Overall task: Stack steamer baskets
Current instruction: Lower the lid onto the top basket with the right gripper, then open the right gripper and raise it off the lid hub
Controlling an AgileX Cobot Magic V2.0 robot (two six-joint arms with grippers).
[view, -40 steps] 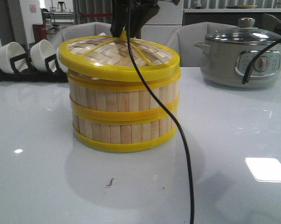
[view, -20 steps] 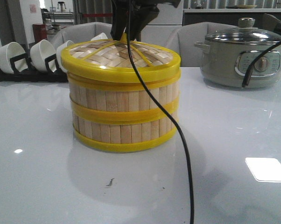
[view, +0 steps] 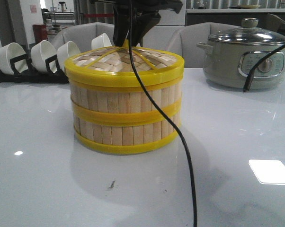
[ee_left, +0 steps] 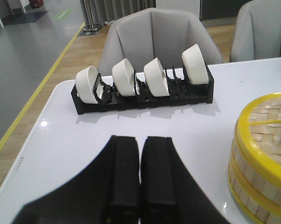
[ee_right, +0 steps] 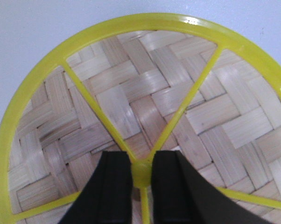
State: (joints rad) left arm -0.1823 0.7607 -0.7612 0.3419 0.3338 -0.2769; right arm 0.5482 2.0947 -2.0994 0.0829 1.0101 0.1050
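Observation:
Two steamer baskets stand stacked mid-table, the upper basket (view: 123,100) on the lower basket (view: 123,135). A woven-bamboo lid (view: 126,64) with a yellow rim lies level on top of them. My right gripper (view: 129,40) comes down from above and is shut on the lid's yellow knob (ee_right: 141,169); the lid (ee_right: 145,93) fills the right wrist view. My left gripper (ee_left: 140,144) is shut with nothing in it, over bare table beside the stacked baskets (ee_left: 264,179).
A black rack of white bowls (view: 33,61) stands at the back left, also seen as the bowl rack (ee_left: 145,88). A grey electric pot (view: 244,56) with a glass lid is at the back right. A black cable (view: 187,156) hangs down in front of the baskets. Grey chairs stand behind the table.
The lid was tilted and sat off-centre over the upper basket; it has come down and now lies level on it, still held by the right gripper. The left arm shows no earlier frame.

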